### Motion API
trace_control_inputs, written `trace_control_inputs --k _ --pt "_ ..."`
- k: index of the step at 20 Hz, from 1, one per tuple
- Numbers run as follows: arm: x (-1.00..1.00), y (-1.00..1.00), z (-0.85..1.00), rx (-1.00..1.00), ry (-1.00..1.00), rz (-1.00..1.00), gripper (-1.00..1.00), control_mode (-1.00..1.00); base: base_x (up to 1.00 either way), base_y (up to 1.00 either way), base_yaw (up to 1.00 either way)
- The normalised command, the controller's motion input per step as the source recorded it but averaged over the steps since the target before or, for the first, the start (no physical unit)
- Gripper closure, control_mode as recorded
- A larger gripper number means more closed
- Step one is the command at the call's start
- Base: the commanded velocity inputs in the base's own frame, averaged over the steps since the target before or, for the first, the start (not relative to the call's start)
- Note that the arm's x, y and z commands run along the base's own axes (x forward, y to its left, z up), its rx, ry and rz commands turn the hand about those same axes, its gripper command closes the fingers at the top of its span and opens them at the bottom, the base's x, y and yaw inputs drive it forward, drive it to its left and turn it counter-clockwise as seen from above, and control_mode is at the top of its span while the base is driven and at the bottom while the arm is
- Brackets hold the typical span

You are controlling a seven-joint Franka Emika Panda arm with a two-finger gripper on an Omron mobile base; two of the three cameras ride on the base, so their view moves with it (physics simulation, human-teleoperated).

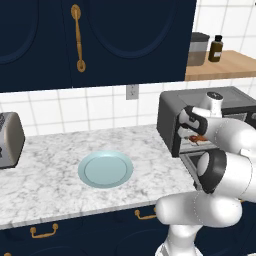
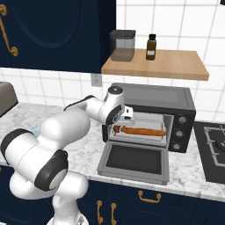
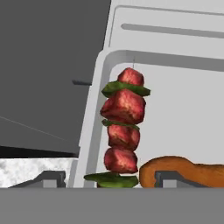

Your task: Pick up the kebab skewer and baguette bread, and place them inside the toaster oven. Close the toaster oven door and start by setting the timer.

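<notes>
1. toaster oven (image 2: 176, 102): dark grey box on the marble table (image 1: 60, 155), under a wooden shelf (image 2: 176, 63); its door (image 2: 134, 162) lies folded down flat toward the robot, with the chamber open.
2. baguette (image 2: 147, 131): long orange-brown loaf lying across the pale tray (image 3: 183, 109) inside the chamber.
3. kebab skewer (image 3: 123, 127): red meat chunks with green slices between them, lying on the same tray at its left end, just beside the near end of the baguette (image 3: 188, 170).
4. end effector (image 2: 124, 119): at the left side of the oven mouth, just above the skewer; its finger tips (image 3: 48, 178) stand well apart, one on either side of the skewer's near end, and whether they touch it cannot be told.
5. plate (image 1: 105, 169): pale blue, on the table left of the oven.
6. toaster (image 1: 9, 140): silver, at the far left of the table.
</notes>
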Motion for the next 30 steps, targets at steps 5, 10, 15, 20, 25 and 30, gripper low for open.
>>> trace_control_inputs --k 5,10,15,20,25,30 --pt "0.00 -0.01 0.00 0.00 0.00 0.00 -1.00 -1.00 0.00 0.00 0.00" --pt "-0.11 -0.02 0.09 0.00 -0.04 0.00 -1.00 -1.00 0.00 0.00 0.00" --pt "-0.45 -0.17 0.07 0.00 -0.03 -0.01 -1.00 -1.00 0.00 0.00 0.00" --pt "-0.70 -0.36 0.04 0.00 0.00 -0.12 -1.00 -1.00 0.00 0.00 0.00" --pt "-0.54 -0.36 0.01 0.00 0.00 -0.25 -1.00 -1.00 0.00 0.00 0.00" --pt "-0.29 -0.30 -0.12 0.00 0.00 -0.29 -1.00 -1.00 0.00 0.00 0.00"
